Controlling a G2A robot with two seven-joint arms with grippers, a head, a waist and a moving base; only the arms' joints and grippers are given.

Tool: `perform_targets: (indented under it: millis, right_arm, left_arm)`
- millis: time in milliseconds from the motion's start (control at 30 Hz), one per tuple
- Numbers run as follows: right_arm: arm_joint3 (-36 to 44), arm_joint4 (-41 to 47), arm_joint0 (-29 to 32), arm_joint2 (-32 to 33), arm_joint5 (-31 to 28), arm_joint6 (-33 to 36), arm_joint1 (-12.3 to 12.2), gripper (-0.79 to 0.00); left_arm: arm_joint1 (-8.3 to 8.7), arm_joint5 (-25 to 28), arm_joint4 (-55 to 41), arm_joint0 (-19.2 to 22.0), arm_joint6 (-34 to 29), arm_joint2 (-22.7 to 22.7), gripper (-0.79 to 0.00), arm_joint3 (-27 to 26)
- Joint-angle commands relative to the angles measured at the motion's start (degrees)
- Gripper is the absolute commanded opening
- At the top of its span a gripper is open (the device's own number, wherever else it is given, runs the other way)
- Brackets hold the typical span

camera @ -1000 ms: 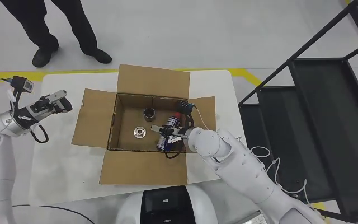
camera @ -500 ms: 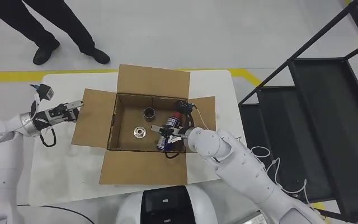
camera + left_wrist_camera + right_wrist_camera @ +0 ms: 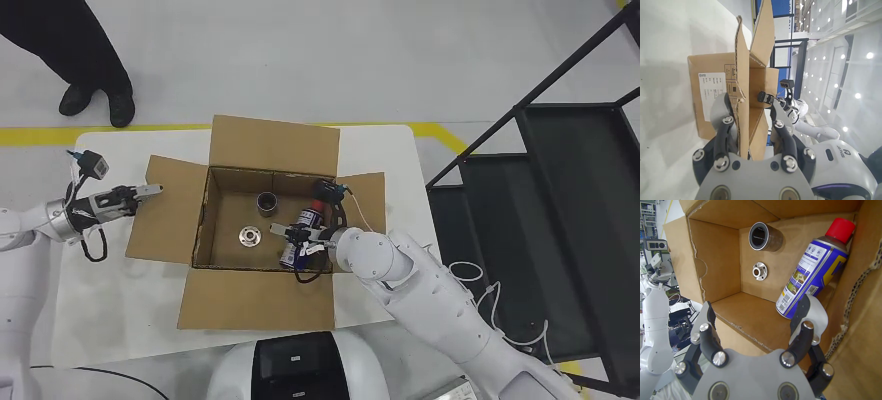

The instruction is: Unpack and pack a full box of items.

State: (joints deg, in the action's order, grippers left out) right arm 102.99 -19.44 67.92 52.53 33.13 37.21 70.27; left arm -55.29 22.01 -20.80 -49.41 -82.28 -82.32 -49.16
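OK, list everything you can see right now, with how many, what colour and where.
Cardboard box: one, brown, flaps open, on the table.
Spray can: one, blue with a red cap, inside the box, tilted against a wall.
Linear bearing: one, steel grey, on the box floor.
Flange: one, silver, on the box floor near the bearing, apart from it.
Table: one, white, under the box.
Metal steps: one set, black, beside the table.
Floor line: one, yellow, beyond the table.
Left end effector: one, black and grey, open, astride a side flap of the box.
Right end effector: one, black and white, open, inside the box at the can's base.
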Motion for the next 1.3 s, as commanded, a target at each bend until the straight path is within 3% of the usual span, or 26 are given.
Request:
perform_targets:
  millis: [0,367,800,1033,1067,1100,1267]
  right_arm:
    - [0.0,0.0,0.0,0.0,0.0,0.0,0.0,0.000]
    - [0.0,0.0,0.0,0.0,0.0,0.0,0.0,0.000]
    - [0.0,0.0,0.0,0.0,0.0,0.0,0.0,0.000]
    - [0.0,0.0,0.0,0.0,0.0,0.0,0.0,0.000]
    - [0.0,0.0,0.0,0.0,0.0,0.0,0.0,0.000]
    - [0.0,0.0,0.0,0.0,0.0,0.0,0.0,0.000]
    - [0.0,0.0,0.0,0.0,0.0,0.0,0.0,0.000]
  left_arm:
    - [-0.16,0.7,-2.4,-0.7,0.7,0.9,-0.785,0.3]
    - [-0.48,6.6,-8.6,-3.6,6.6,3.2,-0.785,-0.9]
    - [1.16,13.7,-12.0,-9.7,13.7,-1.2,-0.785,-3.3]
    - [1.86,11.8,-13.6,-13.8,11.8,-2.4,-0.785,-6.0]
    - [1.98,11.3,-13.6,-14.0,11.4,-2.6,-0.360,-6.3]
    - [2.08,10.8,-13.6,-14.2,10.8,-2.7,0.000,-6.6]
    - [2.45,7.5,-14.3,-14.4,7.5,-2.9,0.000,-8.1]
